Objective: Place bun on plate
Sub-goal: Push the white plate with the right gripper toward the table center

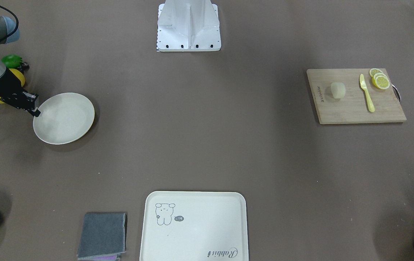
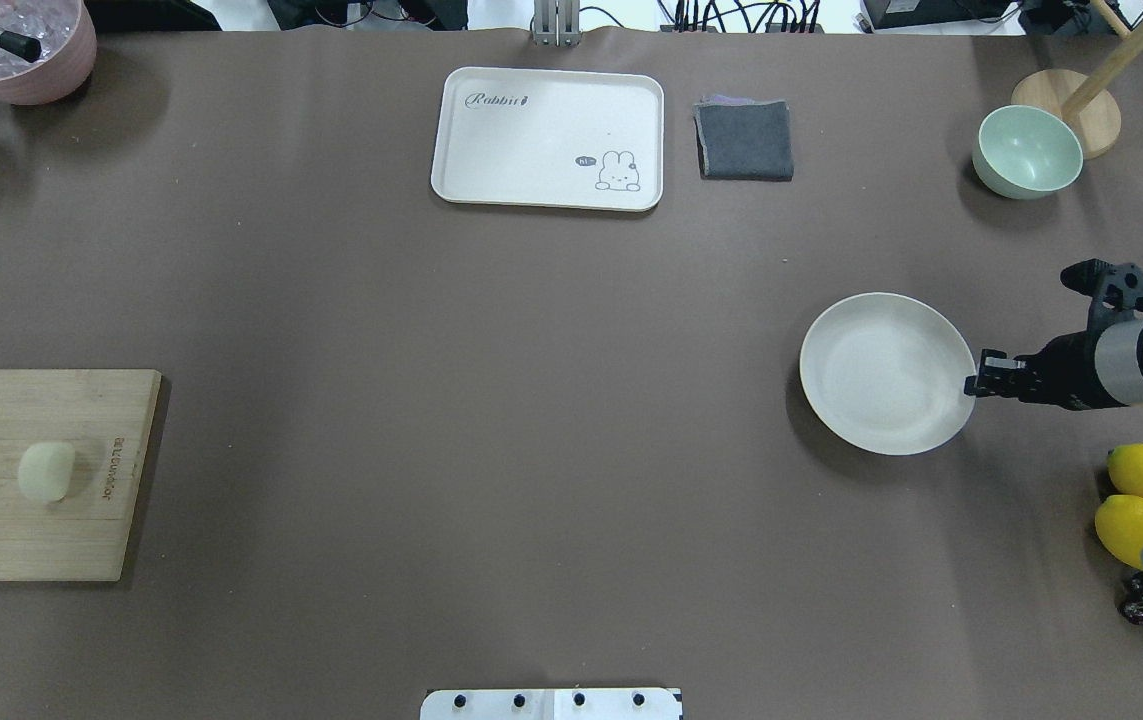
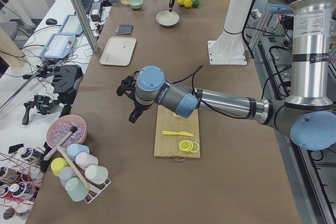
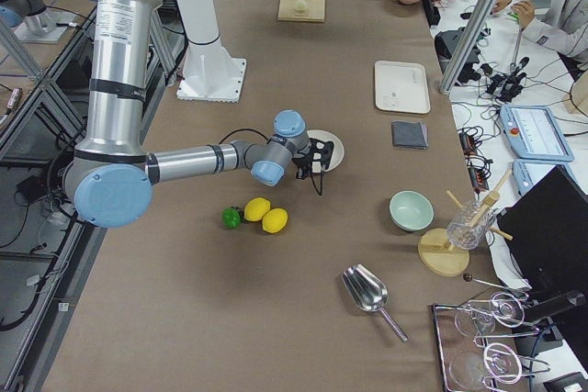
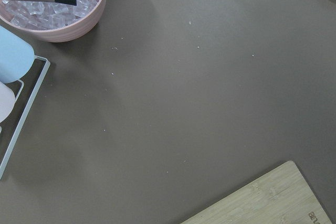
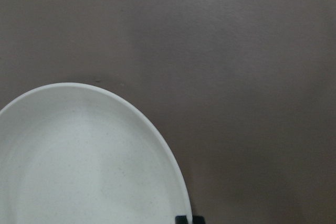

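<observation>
I see bun (image 1: pixel 338 90) lying on wooden cutting board (image 1: pixel 351 108), beside yellow knife (image 1: pixel 367 93). Lemon slices (image 1: pixel 380 79) at board's corner. Plate (image 1: pixel 63 118) tilted, lifted just off table at opposite end, well apart from bun, nothing on it. Right gripper (image 1: pixel 36 112) at plate's edge, jaws narrow, pinching rim. Left gripper (image 3: pixel 134 115) hangs over bare table just beside board; its jaws are wide open.
</observation>
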Available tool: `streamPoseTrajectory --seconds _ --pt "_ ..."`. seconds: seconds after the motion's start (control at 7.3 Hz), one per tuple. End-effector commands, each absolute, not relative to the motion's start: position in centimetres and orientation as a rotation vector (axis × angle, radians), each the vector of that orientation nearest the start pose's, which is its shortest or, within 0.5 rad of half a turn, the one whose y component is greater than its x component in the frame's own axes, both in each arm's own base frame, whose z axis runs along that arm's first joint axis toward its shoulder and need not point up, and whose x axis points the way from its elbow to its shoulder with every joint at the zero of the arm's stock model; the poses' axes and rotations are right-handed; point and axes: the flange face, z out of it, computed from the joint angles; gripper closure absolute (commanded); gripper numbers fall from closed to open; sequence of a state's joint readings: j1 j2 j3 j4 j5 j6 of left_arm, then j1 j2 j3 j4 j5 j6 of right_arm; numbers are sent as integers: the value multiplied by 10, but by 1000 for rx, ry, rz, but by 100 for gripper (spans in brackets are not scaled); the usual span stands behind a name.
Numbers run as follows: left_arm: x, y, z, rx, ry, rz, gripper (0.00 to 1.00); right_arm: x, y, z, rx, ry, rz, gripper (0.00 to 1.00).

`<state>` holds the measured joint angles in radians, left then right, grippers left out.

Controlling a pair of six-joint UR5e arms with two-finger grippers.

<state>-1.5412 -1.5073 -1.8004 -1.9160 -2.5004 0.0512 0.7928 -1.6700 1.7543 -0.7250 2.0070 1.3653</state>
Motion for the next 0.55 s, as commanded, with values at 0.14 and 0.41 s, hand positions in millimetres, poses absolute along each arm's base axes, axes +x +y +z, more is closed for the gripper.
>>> streamPoseTrajectory --seconds 0.14,0.41 --pt "-38 -478 525 482 908 312 3 -368 -429 424 125 -1078 467 100" --pt "-38 -478 525 482 908 312 3 -443 -424 332 146 -1024 447 100"
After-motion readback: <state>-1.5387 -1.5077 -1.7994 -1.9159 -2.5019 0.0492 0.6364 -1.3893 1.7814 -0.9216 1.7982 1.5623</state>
